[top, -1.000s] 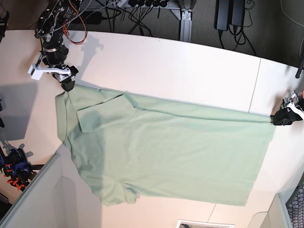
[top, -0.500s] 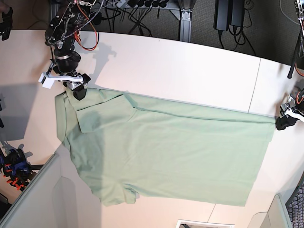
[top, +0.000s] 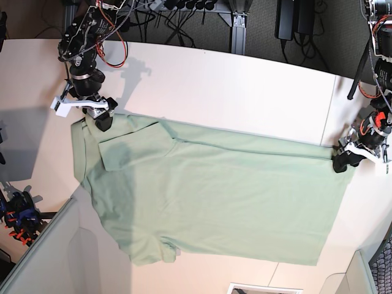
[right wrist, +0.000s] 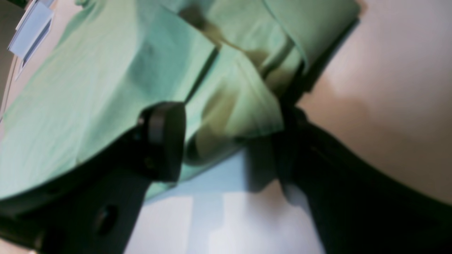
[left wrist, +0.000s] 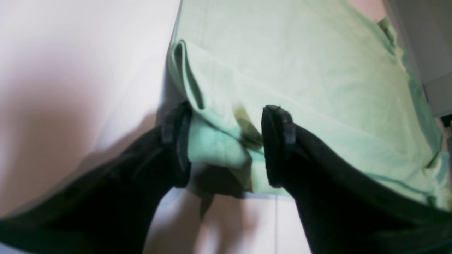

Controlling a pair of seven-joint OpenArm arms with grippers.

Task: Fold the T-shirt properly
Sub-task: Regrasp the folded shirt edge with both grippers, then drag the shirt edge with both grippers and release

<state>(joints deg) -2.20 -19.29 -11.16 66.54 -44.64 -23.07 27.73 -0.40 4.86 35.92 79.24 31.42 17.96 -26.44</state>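
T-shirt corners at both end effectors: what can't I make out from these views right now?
- Left end effector, left wrist view: T-shirt corner bunches between the open fingers; blur and shadow hide any contact.
- Right end effector, right wrist view: the far finger is partly covered by folded cloth.
- Base view: both end effectors are too small to judge the gap.
- Buttons and tag: not discernible in any view.

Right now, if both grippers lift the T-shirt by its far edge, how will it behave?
The T-shirt lies flat with soft creases, so it likely drapes limply. Bunched cloth between the left gripper suggests light, thin fabric. Probably unslippery.
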